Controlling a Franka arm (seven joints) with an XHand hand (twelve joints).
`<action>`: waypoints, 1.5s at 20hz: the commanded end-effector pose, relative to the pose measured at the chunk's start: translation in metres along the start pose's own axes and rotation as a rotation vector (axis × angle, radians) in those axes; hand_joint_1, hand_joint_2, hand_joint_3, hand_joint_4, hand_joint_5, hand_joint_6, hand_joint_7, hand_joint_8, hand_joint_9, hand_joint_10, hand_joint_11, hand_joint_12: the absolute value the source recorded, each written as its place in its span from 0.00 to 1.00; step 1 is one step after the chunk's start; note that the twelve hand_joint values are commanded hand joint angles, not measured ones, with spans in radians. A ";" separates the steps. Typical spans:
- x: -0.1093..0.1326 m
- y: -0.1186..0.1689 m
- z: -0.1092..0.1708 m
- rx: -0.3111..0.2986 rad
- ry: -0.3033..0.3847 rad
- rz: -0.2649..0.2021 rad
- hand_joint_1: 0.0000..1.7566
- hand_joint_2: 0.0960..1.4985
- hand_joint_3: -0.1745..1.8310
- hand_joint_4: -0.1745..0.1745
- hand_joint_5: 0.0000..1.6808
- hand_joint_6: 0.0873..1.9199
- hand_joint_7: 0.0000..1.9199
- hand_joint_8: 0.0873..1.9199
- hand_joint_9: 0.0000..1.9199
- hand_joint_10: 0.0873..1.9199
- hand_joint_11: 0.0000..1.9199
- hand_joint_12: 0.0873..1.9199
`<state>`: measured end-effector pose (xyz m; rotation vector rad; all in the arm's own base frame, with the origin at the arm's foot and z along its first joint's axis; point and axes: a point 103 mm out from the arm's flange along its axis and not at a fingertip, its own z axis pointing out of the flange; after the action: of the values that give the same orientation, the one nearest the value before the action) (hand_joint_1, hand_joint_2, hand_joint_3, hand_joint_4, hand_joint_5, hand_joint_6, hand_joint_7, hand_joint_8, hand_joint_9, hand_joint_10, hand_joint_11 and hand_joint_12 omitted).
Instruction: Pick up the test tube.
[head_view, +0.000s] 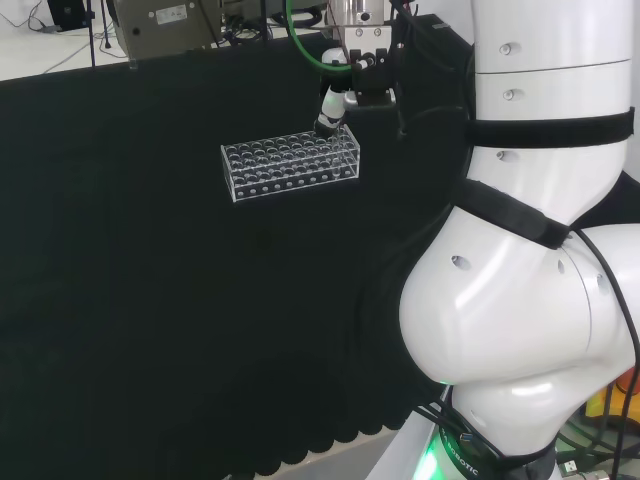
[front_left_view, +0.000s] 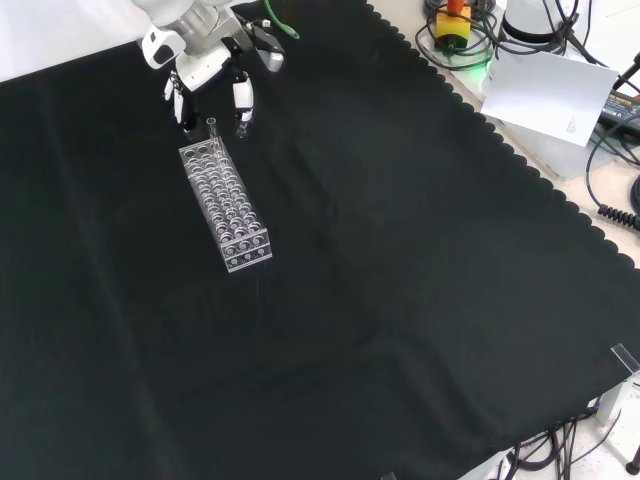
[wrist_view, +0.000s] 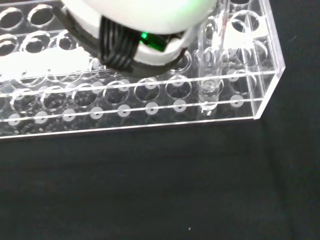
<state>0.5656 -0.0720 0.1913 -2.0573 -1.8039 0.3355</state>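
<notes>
The robot hand (front_left_view: 205, 75) comes down from the top of the front view over the far end of a clear rack (front_left_view: 224, 205), near the counter's (front_left_view: 420, 300) top-left part in that view. Its fingers (front_left_view: 242, 100) point downward toward the cloth, spread apart on either side of the rack's end rather than pressed together, and none of them can be seen closing on anything. In the head view a finger (head_view: 330, 112) reaches down to the rack's right-hand end.

The test tube (front_left_view: 213, 131) stands upright in a hole at that same end of the rack, its long axis vertical and its open mouth up, between the spread fingers. Whether a finger touches it cannot be told. In the wrist view the tube (wrist_view: 212, 87) sits in a hole close to the rack's corner.

The rack lies lengthwise on the black cloth, well apart from the counter's scalloped edge.
</notes>
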 end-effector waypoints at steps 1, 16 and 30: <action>-0.003 0.003 0.002 -0.010 -0.028 0.007 0.67 0.34 0.52 0.09 0.50 0.33 0.59 0.36 0.51 0.26 0.29 0.68; -0.008 0.009 0.000 -0.012 0.015 0.004 0.69 0.65 0.14 0.08 0.63 0.41 0.64 0.38 0.59 0.23 0.33 0.65; 0.007 0.014 -0.006 -0.063 -0.036 0.001 0.79 0.55 0.21 0.00 0.73 0.19 0.67 0.42 0.66 0.20 0.46 0.56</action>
<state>0.5809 -0.0680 0.1881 -2.0859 -1.8420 0.3153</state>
